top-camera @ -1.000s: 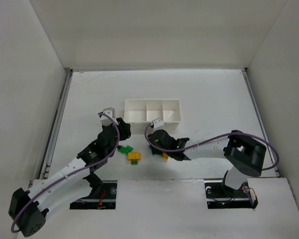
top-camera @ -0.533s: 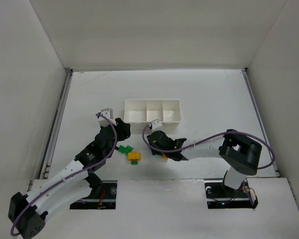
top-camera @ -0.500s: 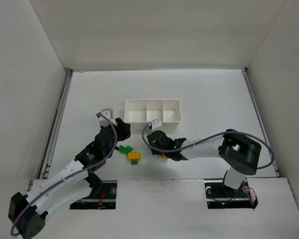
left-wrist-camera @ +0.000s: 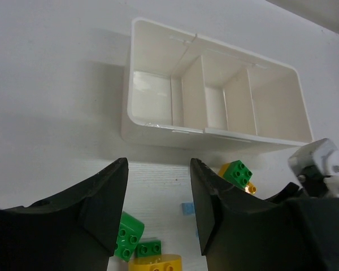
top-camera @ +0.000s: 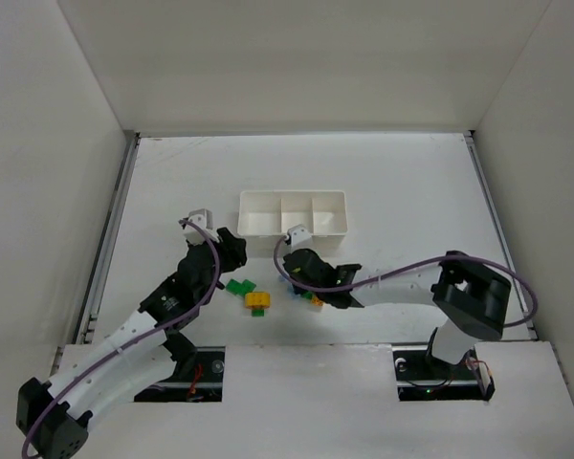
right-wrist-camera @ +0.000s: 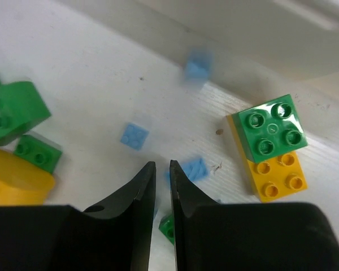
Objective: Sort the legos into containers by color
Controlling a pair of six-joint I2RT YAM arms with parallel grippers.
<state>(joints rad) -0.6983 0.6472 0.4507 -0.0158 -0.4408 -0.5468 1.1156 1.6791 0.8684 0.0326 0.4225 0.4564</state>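
Note:
The white three-compartment tray (top-camera: 293, 195) lies mid-table, all compartments empty in the left wrist view (left-wrist-camera: 158, 134). Legos lie in front of it: a green brick (top-camera: 237, 285) and a yellow one (top-camera: 257, 300) on the left, and a green brick stacked on a yellow-orange one (right-wrist-camera: 269, 131) on the right. Pale blue plates (right-wrist-camera: 134, 136) (right-wrist-camera: 195, 168) lie between them. My left gripper (top-camera: 231, 247) is open and empty above the left bricks (left-wrist-camera: 158, 209). My right gripper (top-camera: 289, 277) is shut low over the blue plates (right-wrist-camera: 163, 169), with nothing seen between its tips.
A small green brick (right-wrist-camera: 37, 152) lies beside the yellow one (right-wrist-camera: 11, 180). Another small green piece (right-wrist-camera: 166, 226) sits under my right fingers. White walls enclose the table on three sides.
My left gripper has opened a little wider. My right gripper has shifted slightly left among the blue plates.

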